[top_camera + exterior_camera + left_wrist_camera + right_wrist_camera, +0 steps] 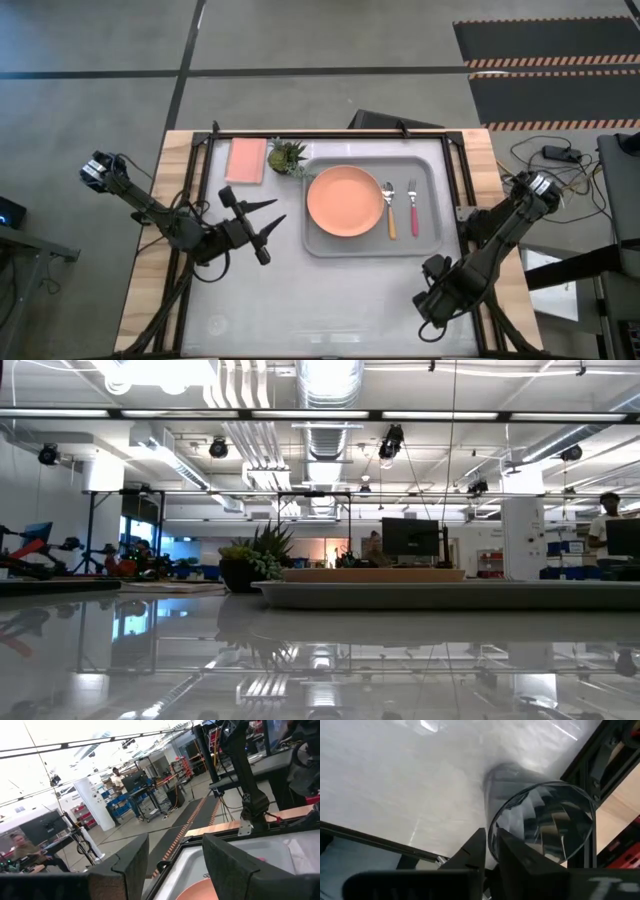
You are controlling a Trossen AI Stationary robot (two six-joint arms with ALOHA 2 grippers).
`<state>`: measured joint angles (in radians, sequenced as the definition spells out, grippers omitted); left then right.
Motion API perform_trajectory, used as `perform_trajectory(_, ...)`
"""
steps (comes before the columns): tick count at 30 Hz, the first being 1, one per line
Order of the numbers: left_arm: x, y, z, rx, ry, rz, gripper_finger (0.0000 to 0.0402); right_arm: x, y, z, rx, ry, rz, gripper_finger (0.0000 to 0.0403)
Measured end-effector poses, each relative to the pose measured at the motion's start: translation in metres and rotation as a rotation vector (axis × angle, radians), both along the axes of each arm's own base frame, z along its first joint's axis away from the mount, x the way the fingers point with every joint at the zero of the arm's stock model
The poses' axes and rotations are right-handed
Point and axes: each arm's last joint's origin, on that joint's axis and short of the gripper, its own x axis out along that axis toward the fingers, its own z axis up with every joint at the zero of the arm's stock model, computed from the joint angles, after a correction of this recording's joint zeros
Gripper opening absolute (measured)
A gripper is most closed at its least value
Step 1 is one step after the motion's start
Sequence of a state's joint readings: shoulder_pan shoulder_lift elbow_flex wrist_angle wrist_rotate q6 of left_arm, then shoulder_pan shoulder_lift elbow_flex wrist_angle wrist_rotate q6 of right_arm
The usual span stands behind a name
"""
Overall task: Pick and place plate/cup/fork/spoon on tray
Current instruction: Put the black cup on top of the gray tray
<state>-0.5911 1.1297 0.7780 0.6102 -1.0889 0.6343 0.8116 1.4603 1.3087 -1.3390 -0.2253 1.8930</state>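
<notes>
The salmon-orange plate [345, 200] lies in the left half of the grey tray [372, 243]. The orange-handled spoon [390, 210] and the pink-red-handled fork [413, 206] lie side by side on the tray, right of the plate. My right gripper [432, 305] is near the table's front right corner, shut on the dark translucent cup [540, 820]. My left gripper [278, 211] is open and empty just left of the tray, fingers pointing toward it; the left wrist view [175, 870] shows its gap. In the low view the tray [450, 593] and the plate [375, 574] show edge-on. My right gripper pinches the cup's wall at its rim [494, 827], one finger inside the cup and one outside. The cup's open mouth faces the wrist camera, and its body points away over the table. Whether it is clear of the table cannot be told.
A pink rectangular pad [246, 160] and a small potted plant [288, 157] stand at the far edge, left of the tray. A black frame [455, 200] runs along the table's sides. Bare table lies in front of the tray.
</notes>
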Motion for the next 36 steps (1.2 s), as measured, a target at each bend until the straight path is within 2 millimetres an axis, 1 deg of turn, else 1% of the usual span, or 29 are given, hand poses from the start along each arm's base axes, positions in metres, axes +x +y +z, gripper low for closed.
perform_trajectory(5,0.000,0.000,0.000,0.001,0.001,0.000,0.0169,0.000,0.000,-0.001,-0.003,0.002,-0.006,0.0071)
perform_trajectory(12,0.000,0.000,0.000,0.001,0.001,0.000,0.0169,0.002,0.002,-0.010,-0.042,0.038,-0.017,0.0125)
perform_trajectory(17,0.000,0.000,0.000,0.001,0.001,0.000,0.0169,0.002,0.003,-0.018,-0.060,0.066,-0.007,0.0141)
perform_trajectory(26,0.000,0.000,0.000,0.002,0.001,0.000,0.0169,-0.002,-0.002,-0.031,-0.090,0.101,-0.007,0.0114)
perform_trajectory(29,0.000,0.000,0.000,0.002,0.001,0.000,0.0169,-0.001,-0.001,-0.037,-0.068,0.086,0.021,0.0100)
perform_trajectory(32,0.000,0.000,0.000,0.002,0.001,0.000,0.0169,0.001,0.002,-0.040,-0.027,0.050,0.057,0.0076)
perform_trajectory(36,0.000,0.000,0.000,0.002,0.001,0.000,0.0169,0.001,0.001,-0.043,-0.029,0.052,0.069,0.0031)
